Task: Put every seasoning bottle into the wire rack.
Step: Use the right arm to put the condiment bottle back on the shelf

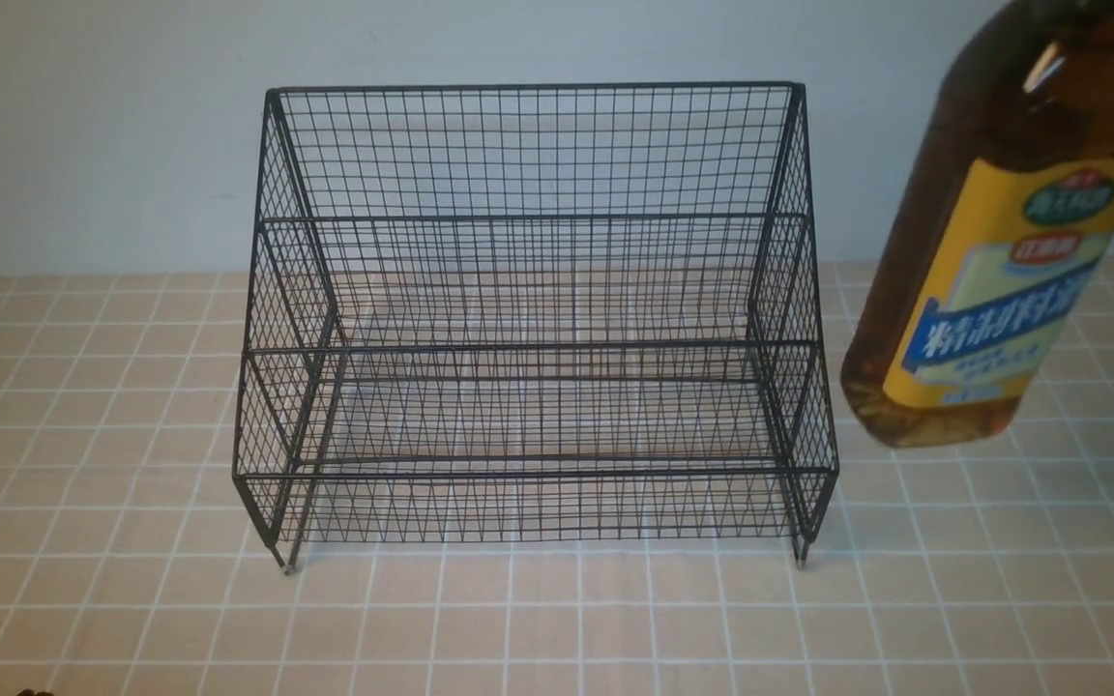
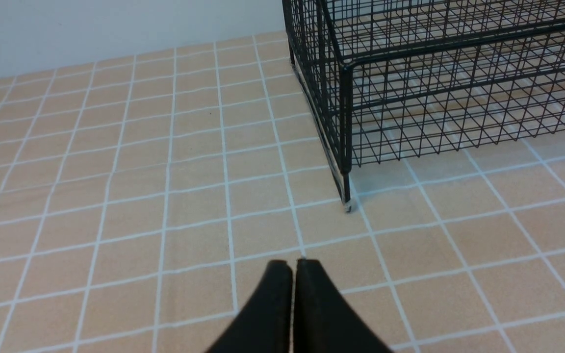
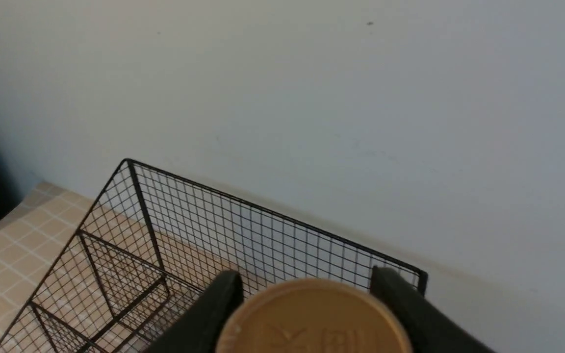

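Note:
The black wire rack stands mid-table with both tiers bare. A seasoning bottle of amber liquid with a yellow and blue label hangs tilted in the air to the right of the rack, its base above the table. In the right wrist view its tan cap fills the space between the two black fingers of my right gripper, which is shut on it, with the wire rack behind. My left gripper is shut and empty, low over the tiles near the wire rack's front left foot.
A pale wall rises close behind the rack. The table is covered in a tan tiled cloth. The rack's front left foot stands a short way beyond my left gripper.

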Robot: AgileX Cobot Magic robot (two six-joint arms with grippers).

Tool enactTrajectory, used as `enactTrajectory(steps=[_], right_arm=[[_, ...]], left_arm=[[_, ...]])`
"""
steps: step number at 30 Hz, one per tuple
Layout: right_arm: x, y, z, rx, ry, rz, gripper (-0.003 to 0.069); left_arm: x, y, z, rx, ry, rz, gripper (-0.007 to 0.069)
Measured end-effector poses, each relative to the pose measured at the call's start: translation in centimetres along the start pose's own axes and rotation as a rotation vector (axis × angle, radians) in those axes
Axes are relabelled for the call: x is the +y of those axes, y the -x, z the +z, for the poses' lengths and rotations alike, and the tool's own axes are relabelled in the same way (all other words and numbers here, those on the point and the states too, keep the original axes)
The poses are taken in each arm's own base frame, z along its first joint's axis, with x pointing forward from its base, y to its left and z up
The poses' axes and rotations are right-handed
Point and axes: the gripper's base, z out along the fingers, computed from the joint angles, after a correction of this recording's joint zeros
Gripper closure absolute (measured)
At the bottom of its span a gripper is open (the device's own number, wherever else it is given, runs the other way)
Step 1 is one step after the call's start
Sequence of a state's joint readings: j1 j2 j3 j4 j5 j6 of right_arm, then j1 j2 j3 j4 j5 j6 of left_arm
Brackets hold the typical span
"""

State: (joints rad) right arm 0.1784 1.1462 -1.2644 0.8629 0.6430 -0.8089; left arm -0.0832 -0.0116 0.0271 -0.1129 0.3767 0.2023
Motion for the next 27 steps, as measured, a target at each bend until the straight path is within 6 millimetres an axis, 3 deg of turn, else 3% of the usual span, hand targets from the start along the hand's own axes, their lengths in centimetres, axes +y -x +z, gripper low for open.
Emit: enactTrajectory(steps=[5,10,15,27], right_arm=[[2.9,0.7,2.6,-0.058,0.093,-0.008,0.0348],[4.8,0.1,5.3,-0.058,0.135,-0.003,0.0348],[5.0,-1.6,8.2,-0.002,0.129,-0.006,0.0348],[4.5,-3.0,10.1,0.039,0.095,-0.039,0.0349]], left_arm=[[0.0,0.0,0.0,0.0,0.0,0.0,0.0634],[0.0,0.0,0.0,0.0,0.0,0.0,0.0634],[0.0,0.0,0.0,0.0,0.0,0.0,0.0634],[0.0,0.0,0.0,0.0,0.0,0.0,0.0634]])
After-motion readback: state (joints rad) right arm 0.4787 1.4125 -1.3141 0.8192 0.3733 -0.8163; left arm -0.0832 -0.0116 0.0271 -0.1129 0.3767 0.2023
